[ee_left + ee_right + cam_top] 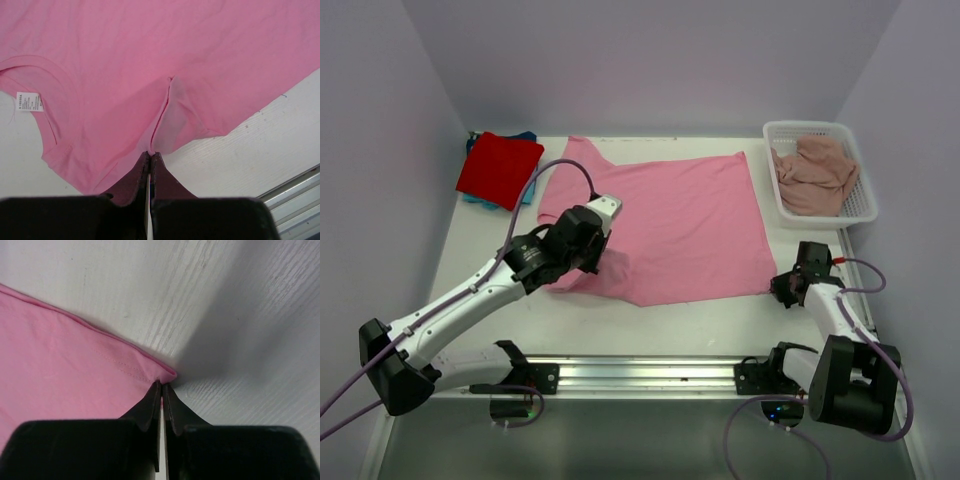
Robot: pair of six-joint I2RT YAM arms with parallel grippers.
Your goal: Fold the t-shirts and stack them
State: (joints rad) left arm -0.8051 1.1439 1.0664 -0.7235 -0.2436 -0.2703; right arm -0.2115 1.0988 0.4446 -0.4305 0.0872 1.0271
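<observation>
Left end effector [150, 156] and right end effector [161, 386] pinch the bright pink t-shirt [680, 220] along its near edge.

The pink shirt [670, 225] is a plain bright pink with no print. Its label [27, 101] is white with dark lettering. The red shirt [500, 168] is solid red, and the teal shirt [470, 199] shows as blue-green edges. The dusty-pink shirt [817, 175] is a muted, brownish pink. The basket [865, 205] is white mesh. The counter [650, 320] is white with a faint grain. The left tool [150, 155] and right tool [161, 386] are black. The arms [470, 295] are white and black, and their cables [542, 180] are purple.
</observation>
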